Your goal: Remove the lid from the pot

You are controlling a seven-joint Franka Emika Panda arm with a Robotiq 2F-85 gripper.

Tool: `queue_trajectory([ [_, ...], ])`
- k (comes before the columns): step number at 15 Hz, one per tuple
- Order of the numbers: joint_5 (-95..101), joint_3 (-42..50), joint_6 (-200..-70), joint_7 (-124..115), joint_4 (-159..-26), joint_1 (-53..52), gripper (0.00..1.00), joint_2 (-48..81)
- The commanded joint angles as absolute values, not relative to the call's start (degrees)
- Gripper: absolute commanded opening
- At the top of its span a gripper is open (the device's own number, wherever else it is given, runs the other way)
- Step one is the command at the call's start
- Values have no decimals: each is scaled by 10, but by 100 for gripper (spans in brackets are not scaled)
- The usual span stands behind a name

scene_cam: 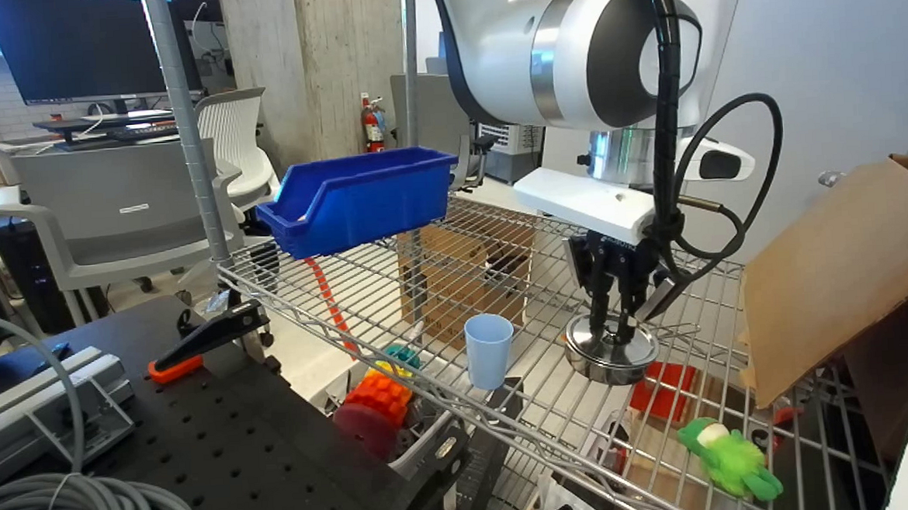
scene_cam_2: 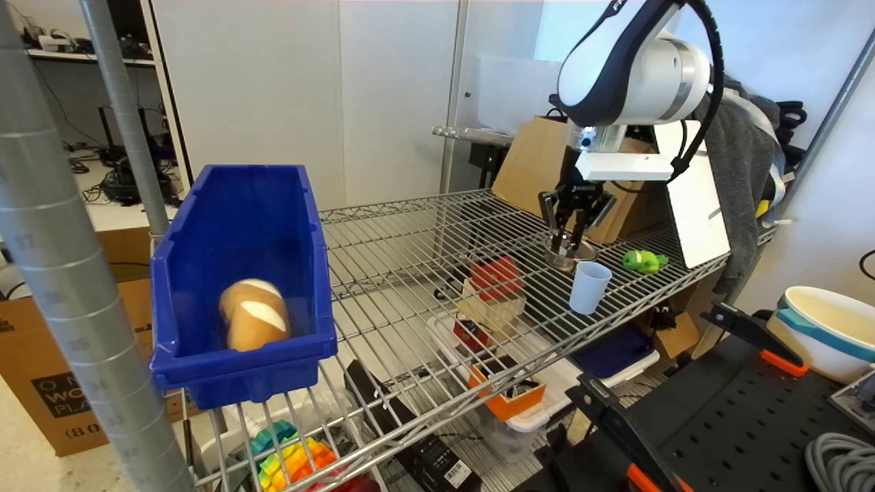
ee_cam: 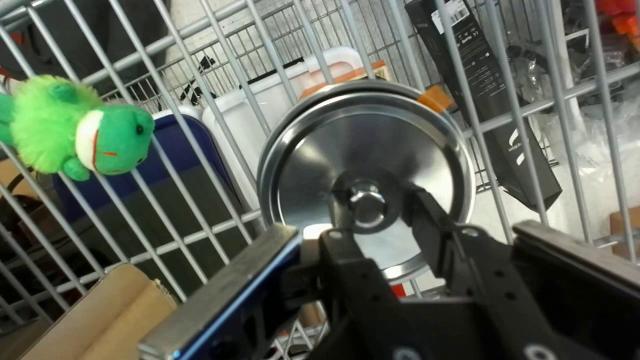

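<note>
The shiny silver lid [ee_cam: 320, 155] sits on the pot, with its small round knob [ee_cam: 369, 207] at the centre. The metal pot [scene_cam: 606, 371] stands on the wire shelf and also shows in an exterior view [scene_cam_2: 559, 261]. My gripper [ee_cam: 377, 200] points down over the lid with one finger on each side of the knob. The left finger in the wrist view is close to the knob, and a gap shows between the knob and the right finger. The gripper is over the pot in both exterior views [scene_cam: 612, 334] [scene_cam_2: 565, 247]. The pot's inside is hidden by the lid.
A light-blue cup [scene_cam: 489, 351] stands near the pot. A green plush toy [ee_cam: 75, 127] lies on the other side. A blue bin [scene_cam_2: 239, 205] with a brown-and-white item stands at the shelf's far end. A cardboard box [scene_cam: 843, 266] stands by the arm. The shelf [scene_cam_2: 383, 273] has open wire gaps.
</note>
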State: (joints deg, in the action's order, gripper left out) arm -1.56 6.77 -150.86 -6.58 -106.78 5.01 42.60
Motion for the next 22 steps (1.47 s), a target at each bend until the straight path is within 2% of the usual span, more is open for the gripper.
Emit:
queue_trajectory([
  [1, -16, 73, -1511, -80, -1059, 43, 7, 429],
  [2, -16, 73, -1511, -83, -1060, 43, 0, 428],
  [4, -12, 75, -1522, -82, -1077, 39, 5, 412],
  [8, -19, 57, -1561, -69, -1176, 30, 5, 310],
  [14, -28, -5, -1553, -75, -1291, -18, 5, 203],
  [18, -16, -32, -1571, -92, -1323, -66, 5, 221],
  [22, 20, -11, -1587, -125, -1299, -117, 5, 287],
])
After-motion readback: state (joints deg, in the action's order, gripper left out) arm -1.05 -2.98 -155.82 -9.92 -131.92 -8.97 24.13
